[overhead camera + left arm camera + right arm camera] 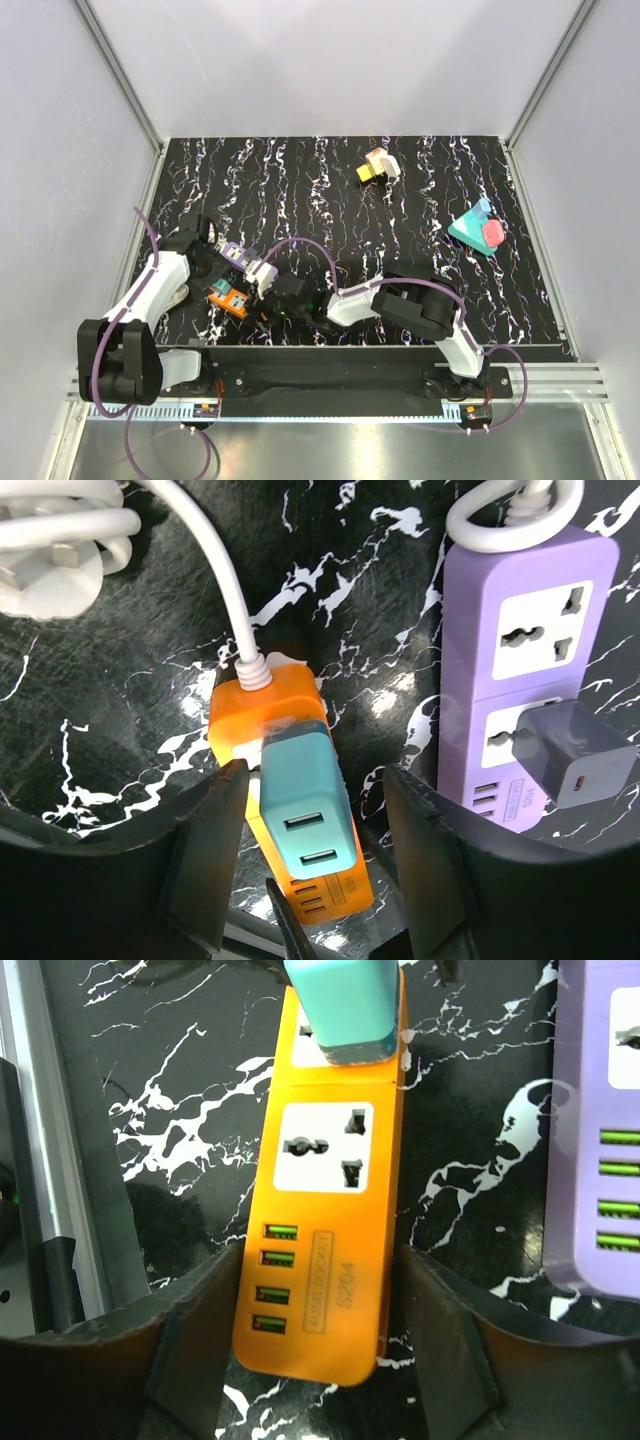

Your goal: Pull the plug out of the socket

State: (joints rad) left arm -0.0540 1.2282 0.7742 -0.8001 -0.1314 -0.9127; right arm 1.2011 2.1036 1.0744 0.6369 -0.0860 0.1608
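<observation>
Everything sat at the near left of the desk (420,200), and the biggest worry was the orange power strip (330,1210). If it rose with the plug, nothing would come apart. The right hand (322,1255) was guarding against that, its fingers closing in on both long sides of the strip's free end, but it wasn't clamped on yet. With a weak hold there, a hard pull could have dragged the strip along, white cable (225,580) and all.

The next danger was the purple power strip (520,660) lying just beside, with a grey charger (580,755) plugged in. A wide swing could have knocked it.

The left hand (315,780) was parted around the teal plug (305,800). One finger was just off its side and a dark gap showed at the other, so it was gripping nothing yet. Closing off-centre might have let the smooth casing slip out. A slanted pull could have bound the pins in the socket.

The plug itself was a glossy teal block with rounded corners. It stood in the orange strip's socket nearest the cable, fully seated as far as I could judge. Two small USB ports showed on the face turned to the left wrist camera.
</observation>
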